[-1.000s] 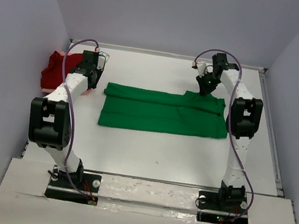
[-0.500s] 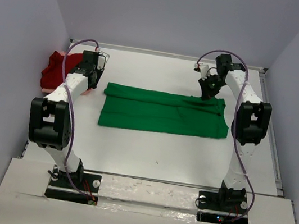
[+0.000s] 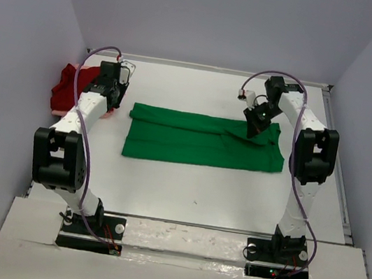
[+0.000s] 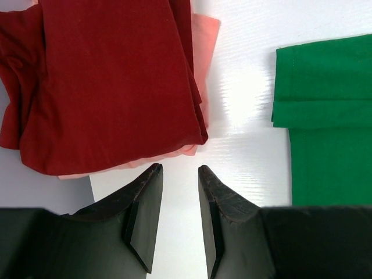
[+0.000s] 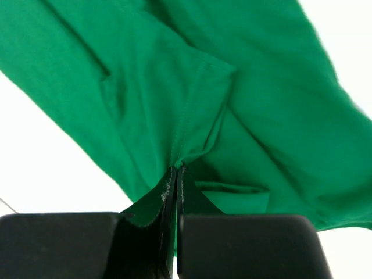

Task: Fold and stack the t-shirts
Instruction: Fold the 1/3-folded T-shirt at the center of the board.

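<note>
Nearest to us, on the white table (image 3: pixel 186 182), the green shirt (image 3: pixel 200 140) lay flat as a long band in the middle. Its long axis ran left to right, and a stitched edge showed at its left end. At the band's far right corner the right gripper (image 5: pixel 176 168) had its fingers pressed shut on a pinch of the green cloth, which puckered into creases just ahead of the tips. Compared with a second before, this gripper had come nearer to us from the shirt's far edge, drawing that corner flap in over the band, while the rest of the shirt kept its place. On the far left, the left gripper (image 4: pixel 177 171) stood partly open with nothing between its fingers, above bare table between the green shirt's left end and the pile. It had barely shifted. In that pile the dark red shirt (image 4: pixel 104 87) lay rumpled on top of the pink shirt (image 4: pixel 204 40), whose edge peeked out on the right and near sides
</note>
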### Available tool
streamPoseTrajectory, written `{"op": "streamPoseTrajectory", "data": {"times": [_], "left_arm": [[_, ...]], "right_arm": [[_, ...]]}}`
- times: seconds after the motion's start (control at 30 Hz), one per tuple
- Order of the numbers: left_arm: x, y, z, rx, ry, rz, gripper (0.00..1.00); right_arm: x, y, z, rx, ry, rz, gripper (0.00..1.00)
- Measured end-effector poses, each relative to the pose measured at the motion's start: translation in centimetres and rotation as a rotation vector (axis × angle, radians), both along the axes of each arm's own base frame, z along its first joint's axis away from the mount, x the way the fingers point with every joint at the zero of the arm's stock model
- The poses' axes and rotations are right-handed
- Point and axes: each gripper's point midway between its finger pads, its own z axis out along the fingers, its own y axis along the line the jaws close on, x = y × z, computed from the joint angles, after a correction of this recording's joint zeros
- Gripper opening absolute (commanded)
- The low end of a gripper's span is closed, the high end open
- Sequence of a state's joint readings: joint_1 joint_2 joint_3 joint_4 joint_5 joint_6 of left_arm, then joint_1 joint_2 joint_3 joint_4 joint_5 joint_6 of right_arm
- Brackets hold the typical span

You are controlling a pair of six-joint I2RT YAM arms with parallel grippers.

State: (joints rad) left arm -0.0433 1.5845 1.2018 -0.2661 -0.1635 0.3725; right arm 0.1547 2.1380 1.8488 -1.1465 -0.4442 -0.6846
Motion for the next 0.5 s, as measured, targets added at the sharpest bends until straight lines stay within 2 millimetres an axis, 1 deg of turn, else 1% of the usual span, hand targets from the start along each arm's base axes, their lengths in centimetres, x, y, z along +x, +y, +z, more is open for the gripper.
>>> {"op": "streamPoseTrajectory", "data": {"times": [0.2, 0.23, 0.37, 0.5], "left_arm": [[0.0, -0.1, 0.0, -0.005, 0.000, -0.005, 0.43], [0.0, -0.2, 0.0, -0.007, 0.000, -0.007, 0.43], [0.0, -0.3, 0.2, -0.012, -0.005, -0.012, 0.44], [0.0, -0.4, 0.5, -0.017, -0.013, -0.017, 0.44]], "right_arm": [[-1.3, 1.1, 0.9, 0.022, 0.017, 0.025, 0.00], [-2.0, 1.3, 1.0, 0.022, 0.027, 0.031, 0.00], [-3.2, 1.4, 1.1, 0.021, 0.057, 0.038, 0.00], [-4.0, 1.3, 0.9, 0.013, 0.075, 0.041, 0.00]]}}
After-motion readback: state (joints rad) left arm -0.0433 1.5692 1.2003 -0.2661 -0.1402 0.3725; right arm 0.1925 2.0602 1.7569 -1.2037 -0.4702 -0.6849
